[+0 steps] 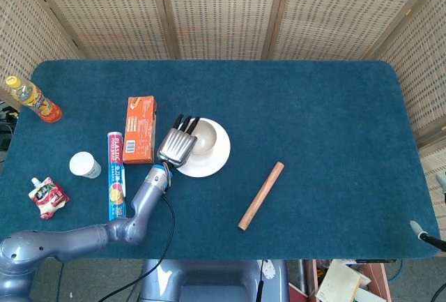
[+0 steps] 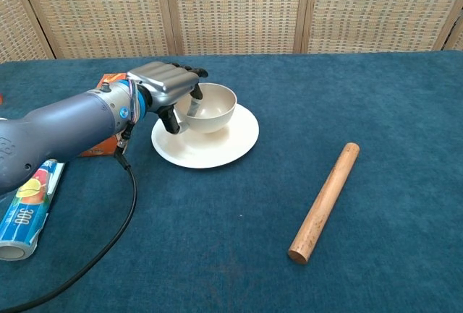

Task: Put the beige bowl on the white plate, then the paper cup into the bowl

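The beige bowl [image 1: 204,138] [image 2: 210,108] is slightly tilted just above the white plate [image 1: 216,160] [image 2: 217,151]. My left hand [image 1: 180,144] [image 2: 169,86] grips the bowl's left rim, with fingers over the edge and the thumb outside. Far to the left stands the paper cup [image 1: 84,164], upright on the blue cloth and away from the hand; the chest view does not show it. At the lower right edge of the head view only a small grey piece of my right hand [image 1: 420,231] shows, too little to tell how its fingers lie.
A wooden rolling pin [image 1: 261,195] [image 2: 325,201] lies right of the plate. An orange box [image 1: 140,129] and a plastic wrap roll [image 1: 116,176] [image 2: 25,208] lie left of it. A juice bottle [image 1: 33,100] and a red pouch [image 1: 47,197] are at the far left.
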Motion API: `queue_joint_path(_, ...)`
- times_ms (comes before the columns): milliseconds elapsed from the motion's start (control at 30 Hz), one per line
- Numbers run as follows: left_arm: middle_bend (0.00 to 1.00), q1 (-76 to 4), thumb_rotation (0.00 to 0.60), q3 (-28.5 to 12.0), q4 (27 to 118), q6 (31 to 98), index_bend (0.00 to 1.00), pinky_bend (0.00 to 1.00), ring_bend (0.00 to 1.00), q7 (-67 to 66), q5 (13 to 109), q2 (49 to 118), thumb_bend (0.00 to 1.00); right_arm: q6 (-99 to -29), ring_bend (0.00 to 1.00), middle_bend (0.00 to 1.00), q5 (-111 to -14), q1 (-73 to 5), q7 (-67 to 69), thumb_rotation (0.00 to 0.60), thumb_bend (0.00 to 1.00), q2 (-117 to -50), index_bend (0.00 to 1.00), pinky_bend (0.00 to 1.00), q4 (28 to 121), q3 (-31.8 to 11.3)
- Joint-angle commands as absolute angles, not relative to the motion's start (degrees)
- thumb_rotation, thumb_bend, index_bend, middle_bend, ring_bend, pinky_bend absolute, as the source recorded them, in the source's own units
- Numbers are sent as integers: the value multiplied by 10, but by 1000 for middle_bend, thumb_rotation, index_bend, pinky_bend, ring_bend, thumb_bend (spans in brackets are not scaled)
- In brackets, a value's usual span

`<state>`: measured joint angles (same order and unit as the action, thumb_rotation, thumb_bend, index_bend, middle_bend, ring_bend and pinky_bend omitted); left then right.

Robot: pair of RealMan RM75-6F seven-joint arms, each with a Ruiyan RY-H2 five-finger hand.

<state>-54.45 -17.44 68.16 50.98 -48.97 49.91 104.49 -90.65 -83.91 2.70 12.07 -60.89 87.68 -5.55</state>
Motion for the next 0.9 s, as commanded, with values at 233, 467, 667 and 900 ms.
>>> queue_joint_path(233,0,-550,600,-160,679,509,369,0,0,-503,464,1044,268,-911,0,0,-841,29,128,600,169,-609,0,0,874,-56)
queue_joint_path(467,0,-548,600,-154,694,518,187,0,0,-499,451,1031,198,-914,0,0,-842,30,128,600,169,-609,0,0,874,-56)
queue_joint_path(667,0,-542,600,-152,726,531,170,0,0,-477,462,1008,188,-916,0,0,-843,31,127,600,169,-609,0,0,875,-56)
queue_joint_path(900,0,-506,600,-164,834,577,170,0,0,-400,525,930,188,-919,0,0,-846,31,122,600,169,-610,0,0,877,-56)
